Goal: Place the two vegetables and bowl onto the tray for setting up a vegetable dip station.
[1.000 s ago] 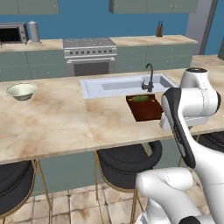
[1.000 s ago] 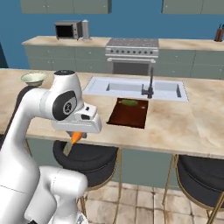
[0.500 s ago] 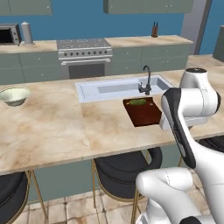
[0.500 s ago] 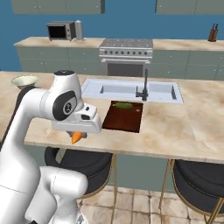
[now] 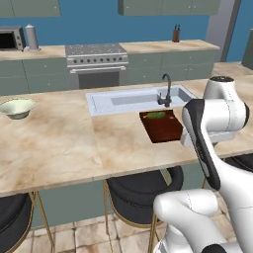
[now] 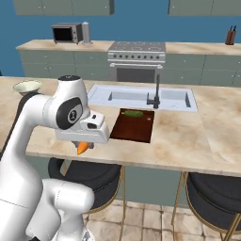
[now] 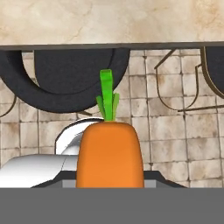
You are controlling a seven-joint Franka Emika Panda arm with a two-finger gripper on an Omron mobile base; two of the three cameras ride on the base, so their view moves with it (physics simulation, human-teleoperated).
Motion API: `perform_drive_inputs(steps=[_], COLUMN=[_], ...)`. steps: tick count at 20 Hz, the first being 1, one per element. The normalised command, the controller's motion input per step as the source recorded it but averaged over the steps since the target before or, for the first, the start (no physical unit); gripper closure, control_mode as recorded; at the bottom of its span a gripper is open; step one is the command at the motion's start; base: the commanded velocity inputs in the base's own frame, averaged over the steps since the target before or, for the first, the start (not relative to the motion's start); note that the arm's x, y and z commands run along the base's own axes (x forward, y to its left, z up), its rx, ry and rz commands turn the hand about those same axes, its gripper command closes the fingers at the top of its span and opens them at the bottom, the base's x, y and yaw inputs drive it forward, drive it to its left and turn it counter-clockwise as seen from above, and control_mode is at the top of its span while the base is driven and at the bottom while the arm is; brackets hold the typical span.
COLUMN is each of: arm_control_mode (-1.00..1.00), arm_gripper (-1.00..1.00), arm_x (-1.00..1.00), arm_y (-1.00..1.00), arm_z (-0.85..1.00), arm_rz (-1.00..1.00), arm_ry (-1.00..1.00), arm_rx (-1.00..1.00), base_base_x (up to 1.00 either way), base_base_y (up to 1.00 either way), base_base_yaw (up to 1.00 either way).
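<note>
My gripper (image 6: 84, 145) hangs short of the counter's front edge, shut on the orange carrot (image 6: 83, 148). In the hand view the carrot (image 7: 109, 153) fills the space between the fingers, green top pointing away, over floor tiles and stools. The dark reddish-brown tray (image 6: 133, 128) (image 5: 163, 129) lies on the counter in front of the sink. The green cucumber piece (image 6: 132, 113) (image 5: 156, 115) rests at the tray's far end. The pale bowl (image 5: 17, 107) (image 6: 27, 86) stands alone at the counter's far left, well away from the tray.
A sink basin (image 5: 129, 100) with a dark faucet (image 5: 167, 94) sits just behind the tray. Black stools (image 6: 89, 174) stand under the counter's overhang. A stove (image 6: 136, 52) and a microwave (image 6: 66, 33) line the back wall.
The whole picture has shifted slightly, so the base has moved a little. The carrot stays in the shut gripper, and cucumber, tray and bowl keep their places.
</note>
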Motion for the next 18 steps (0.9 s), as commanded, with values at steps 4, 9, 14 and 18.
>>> perform_drive_inputs(steps=[4, 9, 14, 18], arm_control_mode=[1.00, -1.00, -1.00, -1.00], arm_gripper=[1.00, 1.00, 1.00, 1.00], arm_x=[0.00, 0.31, 0.68, 0.73], arm_y=[0.00, 0.05, 0.00, 0.00], arm_z=[0.00, 0.05, 0.18, 0.13], arm_rz=[0.00, -0.07, -0.28, -0.36], arm_ry=[0.00, 0.00, 0.00, 0.00], arm_rx=[0.00, 0.00, 0.01, 0.01], base_base_x=[0.04, 0.00, 0.00, 0.00], base_base_y=[-0.01, 0.00, 0.00, 0.00], base_base_yaw=[0.02, 0.00, 0.00, 0.00])
